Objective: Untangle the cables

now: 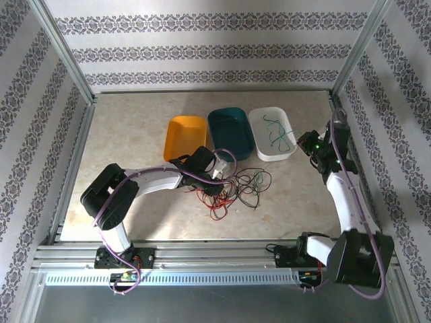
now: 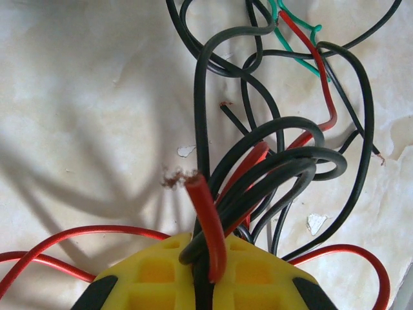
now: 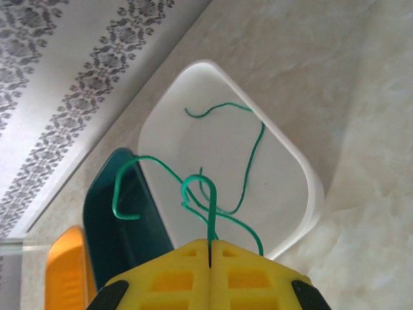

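The cables (image 1: 237, 186) lie as a tangle of red, black and green wires at the table's middle. My left gripper (image 1: 214, 169) sits at the tangle's left edge. In the left wrist view its yellow fingers (image 2: 155, 271) are shut on a bundle of black cables (image 2: 284, 165) and a thick red cable (image 2: 208, 223) with a frayed end. A green cable (image 2: 292, 40) crosses at the top. My right gripper (image 1: 310, 143) hovers by the white bin (image 1: 259, 145). It (image 3: 211, 250) is shut on a thin green cable (image 3: 211, 194) that loops over the white bin (image 3: 303, 169).
Three bins stand in a row behind the tangle: an orange bin (image 1: 183, 138), a teal bin (image 1: 230, 131) and the white bin, which holds green wire (image 1: 277, 133). Metal frame posts border the table on both sides.
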